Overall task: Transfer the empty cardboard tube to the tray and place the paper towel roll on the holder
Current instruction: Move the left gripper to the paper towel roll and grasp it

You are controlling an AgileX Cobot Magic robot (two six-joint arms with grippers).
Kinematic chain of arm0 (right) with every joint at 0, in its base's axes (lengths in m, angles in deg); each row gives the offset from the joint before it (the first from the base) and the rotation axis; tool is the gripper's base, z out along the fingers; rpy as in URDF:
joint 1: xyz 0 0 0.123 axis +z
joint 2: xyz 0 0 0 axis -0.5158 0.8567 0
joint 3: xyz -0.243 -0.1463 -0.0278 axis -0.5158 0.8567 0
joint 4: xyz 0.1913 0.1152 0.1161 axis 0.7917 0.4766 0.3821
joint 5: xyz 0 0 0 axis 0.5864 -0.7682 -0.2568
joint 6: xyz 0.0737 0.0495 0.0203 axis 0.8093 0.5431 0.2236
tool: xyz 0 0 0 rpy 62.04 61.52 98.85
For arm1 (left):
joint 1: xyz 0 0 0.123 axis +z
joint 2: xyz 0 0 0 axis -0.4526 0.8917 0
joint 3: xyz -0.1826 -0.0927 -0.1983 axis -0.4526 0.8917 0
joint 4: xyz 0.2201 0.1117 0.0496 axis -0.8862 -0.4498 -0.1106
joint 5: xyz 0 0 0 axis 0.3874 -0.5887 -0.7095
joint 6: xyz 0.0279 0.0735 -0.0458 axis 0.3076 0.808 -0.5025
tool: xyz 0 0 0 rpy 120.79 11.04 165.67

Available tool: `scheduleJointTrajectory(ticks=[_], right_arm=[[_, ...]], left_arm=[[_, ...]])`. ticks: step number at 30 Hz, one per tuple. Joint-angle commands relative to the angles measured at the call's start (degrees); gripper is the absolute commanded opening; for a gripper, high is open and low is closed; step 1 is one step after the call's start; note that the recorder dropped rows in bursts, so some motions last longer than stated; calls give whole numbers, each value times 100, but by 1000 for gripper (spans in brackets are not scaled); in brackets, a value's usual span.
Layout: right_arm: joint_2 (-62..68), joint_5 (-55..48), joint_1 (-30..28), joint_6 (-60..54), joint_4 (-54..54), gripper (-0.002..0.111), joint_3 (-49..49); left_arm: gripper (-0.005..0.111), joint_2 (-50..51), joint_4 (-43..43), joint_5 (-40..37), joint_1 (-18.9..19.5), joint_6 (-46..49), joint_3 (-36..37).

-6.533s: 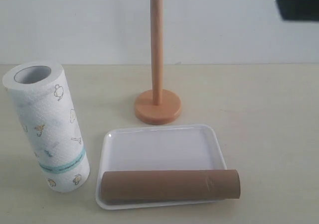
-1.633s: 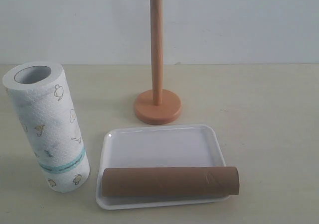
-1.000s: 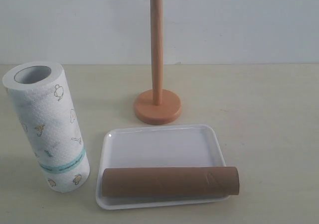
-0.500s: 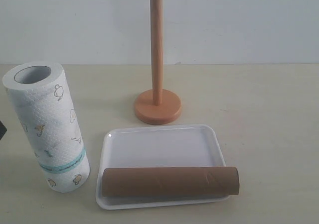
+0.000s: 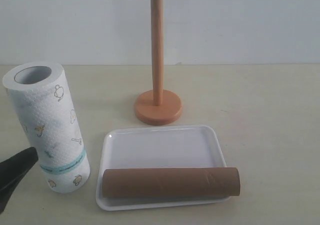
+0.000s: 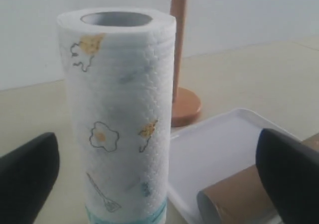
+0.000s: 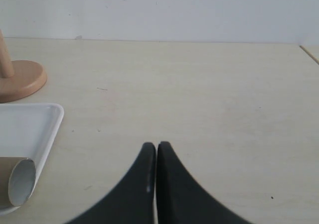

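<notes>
left fingers close in on the paper towel roll

one of the left fingers [image 5: 17, 169] has slid in at the lower left since half a second ago, just beside the upright paper towel roll [image 5: 47, 127]; nothing else has shifted. the left wrist view shows them spread wide, one each side of the roll, not touching it. the empty cardboard tube [image 5: 170, 182] lies along the white tray [image 5: 160, 140]'s near edge, the wooden holder [image 5: 157, 105] bare behind. the right fingers [image 7: 144, 184] are pressed together on nothing over the pale worktop [image 5: 270, 115], before a white wall [image 5: 240, 25].
</notes>
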Motion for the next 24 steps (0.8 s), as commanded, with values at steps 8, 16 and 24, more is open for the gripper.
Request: scheduleJointTrajectory(ticks=[8,16,24], right_arm=[[-29,38,-15,-6,-6,0,-2],[-29,38,-15,-6,-6,0,-2],[-29,38,-15,-6,-6,0,-2]], left_arm=[[110,2434,1976,1802,13,2382,9],[110,4030,1920,2571,13,2766,-659],[110,5155,1352,3017,13,2455,-1558]])
